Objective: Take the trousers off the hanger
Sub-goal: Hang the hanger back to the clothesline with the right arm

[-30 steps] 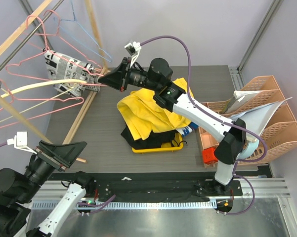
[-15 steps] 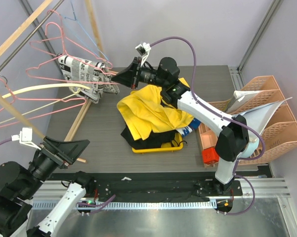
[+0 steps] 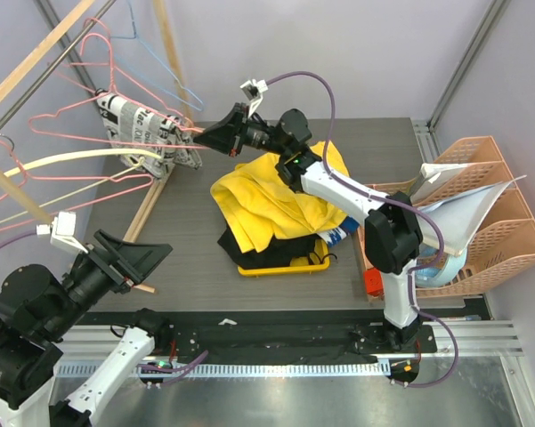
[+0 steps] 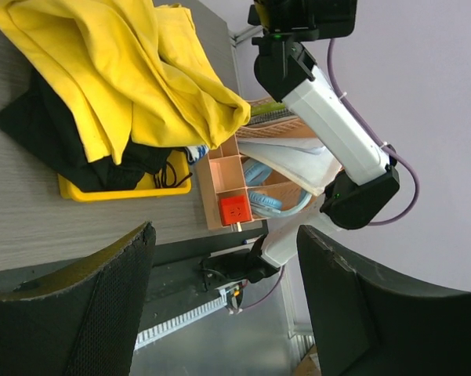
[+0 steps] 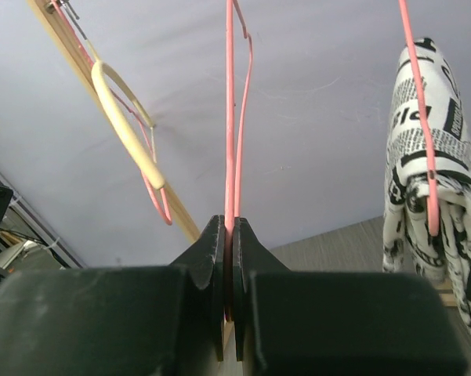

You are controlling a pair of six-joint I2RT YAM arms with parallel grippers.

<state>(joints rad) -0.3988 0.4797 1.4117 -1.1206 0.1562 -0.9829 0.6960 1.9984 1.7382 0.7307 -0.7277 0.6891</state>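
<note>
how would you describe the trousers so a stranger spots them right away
Look at the wooden rack at the table's far left, where hangers dangle. The trousers are the folded bundle draped over a pink hanger there. Nothing else nearby has their black-and-white newspaper print.

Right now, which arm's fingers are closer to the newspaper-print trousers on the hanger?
Right. Its fingers pinch a pink hanger wire right beside the trousers; the left fingers hang open by the near edge of the table, well clear of them.

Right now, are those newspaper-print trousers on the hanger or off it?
On it. The newspaper-print trousers hang draped over a pink wire hanger, whose wire crosses the fabric in the right wrist view.
</note>
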